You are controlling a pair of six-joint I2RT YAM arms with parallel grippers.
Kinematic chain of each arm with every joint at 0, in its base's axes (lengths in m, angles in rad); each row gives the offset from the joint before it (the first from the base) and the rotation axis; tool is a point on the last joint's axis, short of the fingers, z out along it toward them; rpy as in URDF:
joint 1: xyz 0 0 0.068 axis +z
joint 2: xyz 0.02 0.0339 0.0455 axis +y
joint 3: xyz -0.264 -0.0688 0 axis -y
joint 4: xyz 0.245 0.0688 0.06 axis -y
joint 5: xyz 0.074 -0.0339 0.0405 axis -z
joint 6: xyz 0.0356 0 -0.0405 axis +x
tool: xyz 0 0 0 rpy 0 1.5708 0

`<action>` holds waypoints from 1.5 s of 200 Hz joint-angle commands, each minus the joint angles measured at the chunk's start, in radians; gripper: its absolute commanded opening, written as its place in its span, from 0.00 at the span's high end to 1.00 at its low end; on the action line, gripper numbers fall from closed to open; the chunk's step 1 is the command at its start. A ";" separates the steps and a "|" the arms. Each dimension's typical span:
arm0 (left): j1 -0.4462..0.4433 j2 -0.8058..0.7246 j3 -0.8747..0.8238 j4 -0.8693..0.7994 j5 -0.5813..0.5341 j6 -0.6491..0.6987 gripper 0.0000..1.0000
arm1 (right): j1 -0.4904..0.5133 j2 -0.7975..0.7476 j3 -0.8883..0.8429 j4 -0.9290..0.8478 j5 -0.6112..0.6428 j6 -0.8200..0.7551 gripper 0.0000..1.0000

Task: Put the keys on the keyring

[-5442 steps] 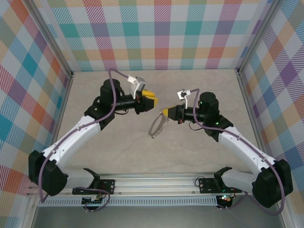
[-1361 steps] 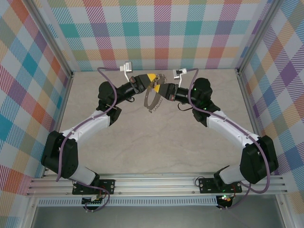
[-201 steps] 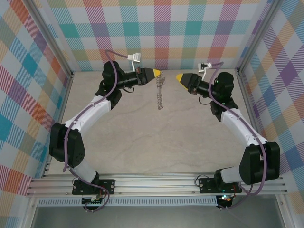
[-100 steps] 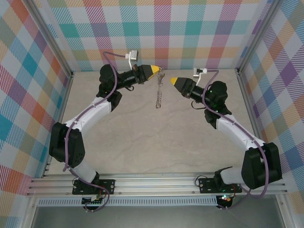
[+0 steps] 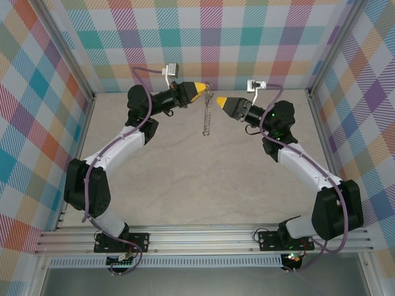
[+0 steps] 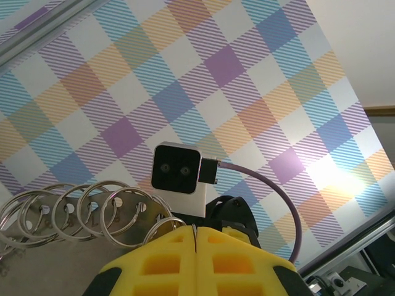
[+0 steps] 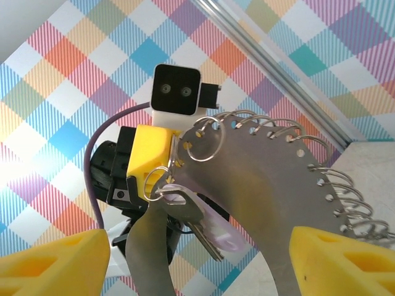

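Our left tool (image 6: 194, 237) is pinched fully closed on the rim of the keyring (image 7: 265, 179) and holds it aloft over the far end of the table (image 5: 185, 179). Our right tool (image 5: 220, 101) stands wide and empty just beside it, facing the keyring's flat side and touching nothing. The key (image 7: 217, 233) dangles off the keyring close to the left tool's grip, blade slanting downward. We judge the keyring light, stiff and slick, apt to swing on a single pinch. The bare flat band inside its edge loops looks the surest hold. Seen from above it hangs edge-on, its long axis running down from the left tool.
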 commanded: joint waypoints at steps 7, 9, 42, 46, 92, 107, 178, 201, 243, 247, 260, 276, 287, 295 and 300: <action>-0.010 0.008 0.034 0.117 -0.019 -0.059 1.00 | 0.021 0.030 0.050 0.096 -0.033 -0.019 0.25; -0.010 0.009 0.036 0.118 -0.019 -0.061 1.00 | 0.023 0.032 0.050 0.100 -0.034 -0.019 0.26; -0.009 0.018 0.047 0.129 -0.024 -0.077 1.00 | 0.030 0.059 0.060 0.152 -0.043 0.000 0.31; -0.010 0.019 0.049 0.130 -0.023 -0.079 1.00 | 0.031 0.064 0.062 0.157 -0.045 0.002 0.31; -0.009 0.022 0.058 0.134 -0.028 -0.086 1.00 | 0.045 0.085 0.091 0.177 -0.063 0.010 0.50; -0.009 0.022 0.056 0.135 -0.029 -0.087 1.00 | 0.050 0.087 0.095 0.177 -0.069 0.010 0.58; -0.009 0.019 0.051 0.153 -0.053 -0.098 1.00 | 0.051 0.068 0.077 0.149 -0.060 -0.003 0.93; -0.009 0.018 0.046 0.172 -0.068 -0.107 1.00 | 0.056 0.066 0.073 0.129 -0.055 -0.010 1.00; -0.010 0.015 0.039 0.205 -0.087 -0.122 1.00 | 0.073 0.084 0.082 0.121 -0.048 -0.011 1.00; -0.010 0.013 0.036 0.205 -0.087 -0.122 1.00 | 0.075 0.086 0.085 0.120 -0.046 -0.011 1.00; -0.009 0.012 0.033 0.207 -0.090 -0.121 1.00 | 0.081 0.095 0.092 0.120 -0.045 -0.010 1.00; -0.009 0.009 0.028 0.209 -0.093 -0.120 1.00 | 0.089 0.105 0.102 0.121 -0.042 -0.008 1.00; -0.009 0.008 0.026 0.207 -0.093 -0.118 1.00 | 0.095 0.114 0.110 0.124 -0.040 -0.007 1.00; -0.010 0.009 0.024 0.208 -0.093 -0.116 1.00 | 0.099 0.120 0.115 0.124 -0.035 -0.006 1.00; -0.010 0.008 0.022 0.209 -0.095 -0.115 1.00 | 0.100 0.123 0.118 0.126 -0.033 -0.004 1.00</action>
